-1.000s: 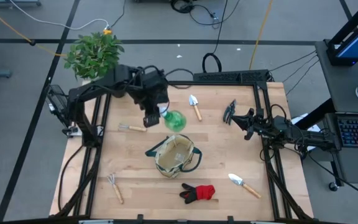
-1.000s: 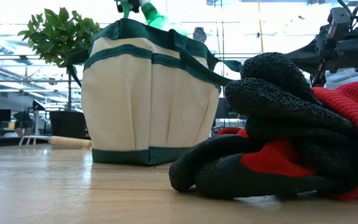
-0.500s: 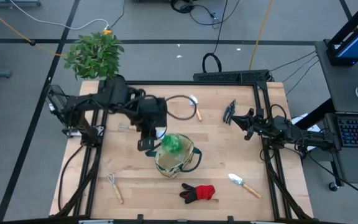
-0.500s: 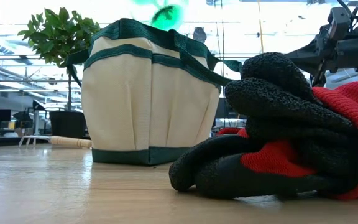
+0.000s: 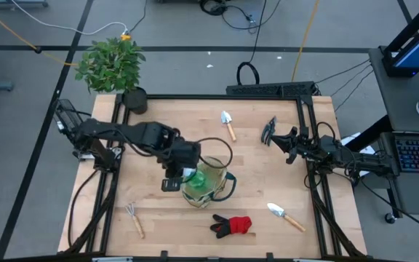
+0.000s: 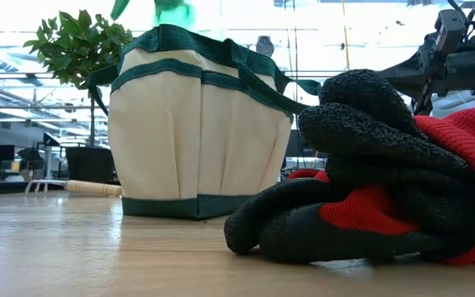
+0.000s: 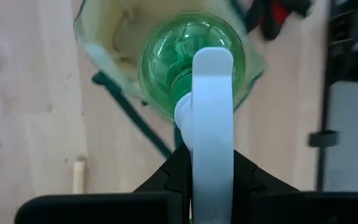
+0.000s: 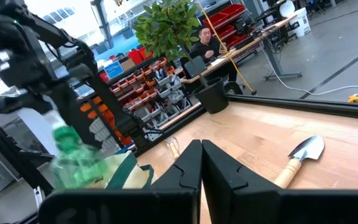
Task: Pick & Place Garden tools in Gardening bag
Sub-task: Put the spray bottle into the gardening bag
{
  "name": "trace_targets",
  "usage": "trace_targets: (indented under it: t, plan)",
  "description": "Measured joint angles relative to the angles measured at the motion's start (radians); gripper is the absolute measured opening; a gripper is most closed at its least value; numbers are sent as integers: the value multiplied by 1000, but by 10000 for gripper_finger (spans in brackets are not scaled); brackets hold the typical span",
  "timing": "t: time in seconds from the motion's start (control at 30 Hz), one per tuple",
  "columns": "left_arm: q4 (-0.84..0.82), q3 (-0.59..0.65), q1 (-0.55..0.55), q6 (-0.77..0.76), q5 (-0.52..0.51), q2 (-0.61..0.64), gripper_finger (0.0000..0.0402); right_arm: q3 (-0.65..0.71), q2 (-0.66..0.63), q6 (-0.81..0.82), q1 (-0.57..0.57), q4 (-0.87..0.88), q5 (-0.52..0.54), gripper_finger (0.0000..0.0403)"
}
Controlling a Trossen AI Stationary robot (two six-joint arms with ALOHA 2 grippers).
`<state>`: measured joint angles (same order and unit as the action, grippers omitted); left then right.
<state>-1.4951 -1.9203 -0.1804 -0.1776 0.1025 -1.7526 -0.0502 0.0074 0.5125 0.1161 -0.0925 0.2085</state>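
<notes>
My left gripper is shut on the green spray bottle, which hangs over the open top of the beige gardening bag. In the left wrist view the bottle's round green body shows above the bag's inside. In the low view the bottle shows just above the bag's rim. My right gripper is shut and empty near the right edge, beside the black pruning shears. The red-and-black gloves lie near the front edge. My left gripper pinches the bottle's white spray head between its two fingers. The fingers come from above, pointing down. The bottle hangs below them, base down, lifted clear over the bag's opening.
One trowel lies at the far middle, another at the near right, and a small rake at the near left. The potted plant stands at the far left corner. A person sits in the room beyond.
My left gripper has carried the spray bottle from behind the bag toward the table's near edge, over the bag's opening. The bottle still hangs base down.
</notes>
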Motion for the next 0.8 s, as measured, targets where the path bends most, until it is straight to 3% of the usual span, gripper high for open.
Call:
trace_targets:
  t: [0.23,0.8]
  plan:
    - [43,80,-3,9,2,0,51,0,0,0,0,0,0,0]
    - [68,84,-22,133,51,-31,51,0,0,0,0,0,0,0]
